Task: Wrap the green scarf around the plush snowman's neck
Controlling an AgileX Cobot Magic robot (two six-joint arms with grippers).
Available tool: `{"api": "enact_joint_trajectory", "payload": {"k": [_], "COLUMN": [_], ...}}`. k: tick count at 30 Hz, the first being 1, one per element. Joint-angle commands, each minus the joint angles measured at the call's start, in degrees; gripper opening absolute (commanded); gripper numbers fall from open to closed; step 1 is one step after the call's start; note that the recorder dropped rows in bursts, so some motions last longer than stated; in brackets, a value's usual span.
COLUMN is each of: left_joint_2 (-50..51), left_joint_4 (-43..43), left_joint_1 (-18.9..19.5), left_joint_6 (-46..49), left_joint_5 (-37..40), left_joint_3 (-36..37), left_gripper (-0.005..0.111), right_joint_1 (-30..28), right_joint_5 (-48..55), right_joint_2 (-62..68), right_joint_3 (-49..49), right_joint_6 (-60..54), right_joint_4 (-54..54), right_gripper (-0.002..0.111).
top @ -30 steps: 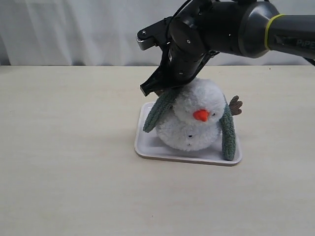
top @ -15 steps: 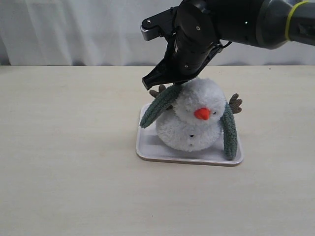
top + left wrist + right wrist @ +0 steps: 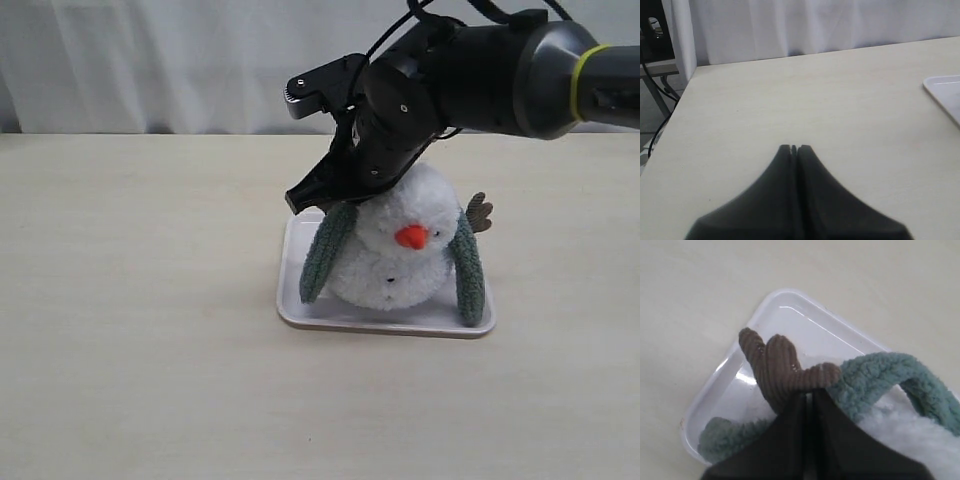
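The plush snowman (image 3: 400, 262) stands on a white tray (image 3: 380, 324), orange nose facing front. The green scarf (image 3: 325, 255) runs behind its neck, and both ends hang down its sides; the other end (image 3: 468, 278) reaches the tray. My right gripper (image 3: 322, 198) is shut at the snowman's own right shoulder. In the right wrist view its tips (image 3: 810, 393) press against a brown twig arm (image 3: 775, 365) beside the scarf (image 3: 880, 375), with nothing visibly between the jaws. My left gripper (image 3: 794, 147) is shut and empty over bare table.
A white curtain (image 3: 150, 60) hangs behind the pale wooden table (image 3: 140, 330). The tray's corner (image 3: 945, 90) shows at the edge of the left wrist view. The snowman's other twig arm (image 3: 480, 212) sticks out on the right.
The scarf's left end stuck out sideways and now hangs down along the body. My right gripper stayed shut at the shoulder and shifted slightly lower.
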Motion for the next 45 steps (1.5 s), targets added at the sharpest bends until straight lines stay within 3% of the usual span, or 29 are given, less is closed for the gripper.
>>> {"api": "enact_joint_trajectory", "payload": {"k": [1, 13, 24, 28, 36, 42, 45], "left_joint_2": [-0.1, -0.1, -0.1, -0.1, -0.1, -0.1, -0.1], "left_joint_4": [0.0, 0.0, 0.0, 0.0, 0.0, 0.0, 0.0], "left_joint_1": [0.1, 0.1, 0.1, 0.1, 0.1, 0.1, 0.1], "left_joint_6": [-0.1, -0.1, -0.1, -0.1, -0.1, -0.1, -0.1], "left_joint_5": [-0.6, -0.6, -0.6, -0.6, -0.6, -0.6, -0.6], "left_joint_3": [0.2, 0.2, 0.2, 0.2, 0.2, 0.2, 0.2], "left_gripper": [0.000, 0.000, 0.000, 0.000, 0.000, 0.000, 0.000], "right_joint_1": [0.0, 0.0, 0.0, 0.0, 5.0, 10.9, 10.7], "right_joint_5": [-3.4, -2.5, 10.7, 12.2, 2.1, -15.5, -22.7], "right_joint_2": [0.3, -2.2, -10.1, -12.8, -17.3, -16.6, -15.0], "right_joint_3": [0.4, -0.1, 0.0, 1.9, 16.5, 27.3, 30.0], "right_joint_6": [0.4, 0.4, -4.0, -5.5, -6.4, -4.8, -0.4], "right_joint_4": [2.0, 2.1, 10.5, 15.1, 19.9, 20.1, 20.1], "right_gripper": [0.004, 0.006, 0.043, 0.045, 0.045, 0.064, 0.066]}}
